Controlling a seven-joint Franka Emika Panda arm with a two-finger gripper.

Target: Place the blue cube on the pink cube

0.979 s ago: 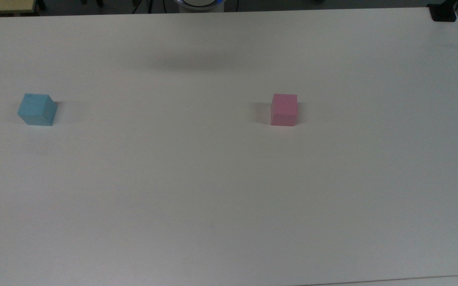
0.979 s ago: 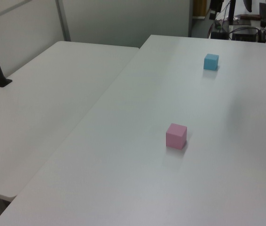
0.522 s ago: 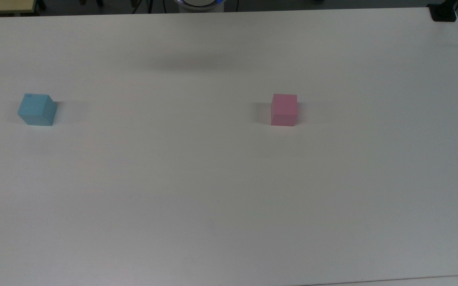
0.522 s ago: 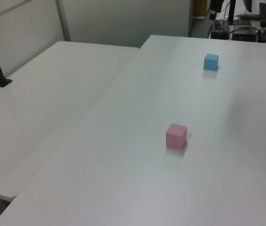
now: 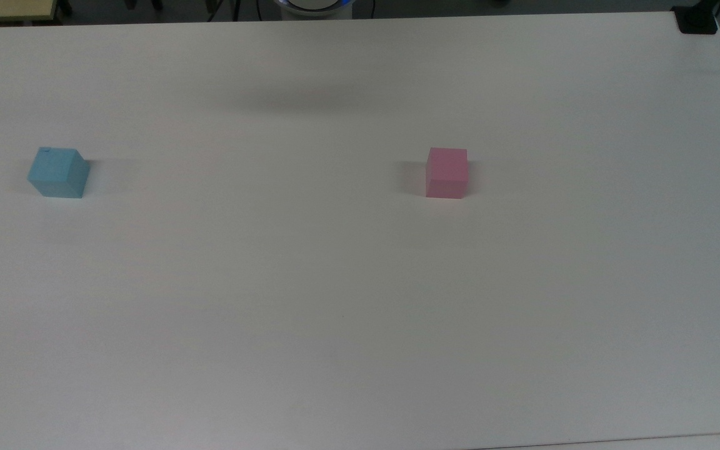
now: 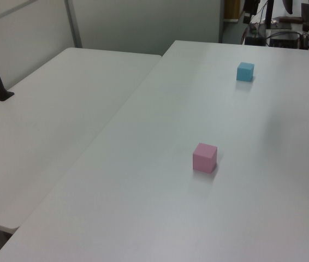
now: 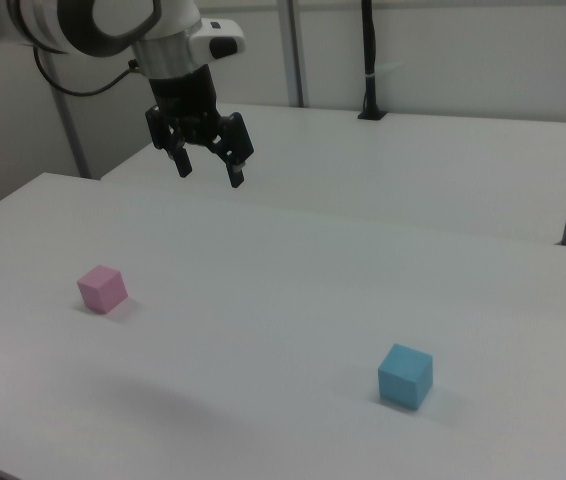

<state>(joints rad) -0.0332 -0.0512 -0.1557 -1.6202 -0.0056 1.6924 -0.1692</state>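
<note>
Well, nothing is stacked: blue cube (image 5: 58, 173) sits near the desk (image 5: 360, 312) edge, pink cube (image 5: 446, 173) mid-desk, gripper (image 7: 207, 165) held high, fingers spread, empty.

Looks like my lab: bare white tables (image 6: 61, 109) behind gripper (image 7: 208, 170), grey partition walls (image 6: 143, 24), clamped camera pole (image 7: 368, 60), cables.

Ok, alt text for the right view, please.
A Franka arm's open end effector hangs empty above a white table. A pink cube sits at the right view's left; a blue cube sits nearer the camera, to the right, well apart.
</note>
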